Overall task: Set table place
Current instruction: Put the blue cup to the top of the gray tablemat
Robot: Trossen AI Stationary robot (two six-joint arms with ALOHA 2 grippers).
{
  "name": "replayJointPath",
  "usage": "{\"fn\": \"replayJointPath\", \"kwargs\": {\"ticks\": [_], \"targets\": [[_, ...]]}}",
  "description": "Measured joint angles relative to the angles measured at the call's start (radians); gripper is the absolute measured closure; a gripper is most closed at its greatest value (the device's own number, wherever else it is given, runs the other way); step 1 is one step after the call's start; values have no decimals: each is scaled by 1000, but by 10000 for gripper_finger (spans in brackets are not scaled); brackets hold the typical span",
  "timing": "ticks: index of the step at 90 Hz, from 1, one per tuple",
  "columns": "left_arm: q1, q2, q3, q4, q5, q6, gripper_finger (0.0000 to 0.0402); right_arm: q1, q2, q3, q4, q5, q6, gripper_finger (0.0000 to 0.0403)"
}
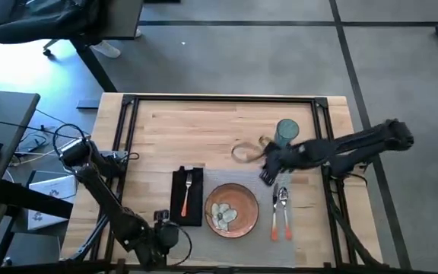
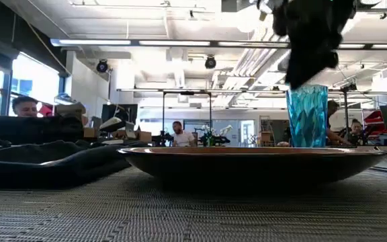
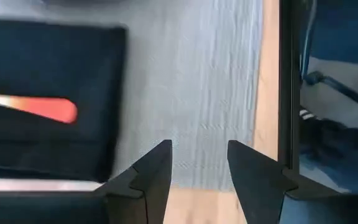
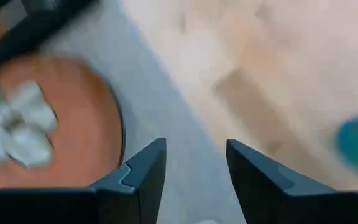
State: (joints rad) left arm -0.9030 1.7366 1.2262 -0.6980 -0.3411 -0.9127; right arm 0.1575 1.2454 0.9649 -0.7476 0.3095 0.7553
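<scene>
Grey woven placemat (image 2: 180,215) is filling the low view's foreground, lying at the table's (image 1: 204,125) near edge. On it, the orange-brown plate (image 1: 232,209) is sitting at the middle, the black napkin (image 1: 188,197) carrying the fork (image 1: 186,194) toward the left edge, and two orange-handled utensils (image 1: 281,215) toward the right edge. Right gripper (image 1: 268,173) is hovering with jaws spread beside a blue tumbler (image 1: 287,132). Left gripper (image 3: 197,168) is hanging over the placemat's near left corner, jaws spread.
</scene>
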Motion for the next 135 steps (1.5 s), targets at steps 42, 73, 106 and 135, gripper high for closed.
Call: {"fn": "replayJointPath", "kwargs": {"ticks": [42, 73, 106, 135], "targets": [[134, -40, -5, -126, 37, 166, 259, -329, -222, 3, -112, -75, -275, 141], [187, -40, -5, -126, -32, 185, 259, -476, -55, 3, -264, -139, -412, 182], [197, -40, -5, -122, -69, 183, 259, -468, -4, 47, -380, -152, -520, 390], [189, -40, -5, -132, -102, 166, 259, -230, -64, 151, -560, -226, -299, 401]]}}
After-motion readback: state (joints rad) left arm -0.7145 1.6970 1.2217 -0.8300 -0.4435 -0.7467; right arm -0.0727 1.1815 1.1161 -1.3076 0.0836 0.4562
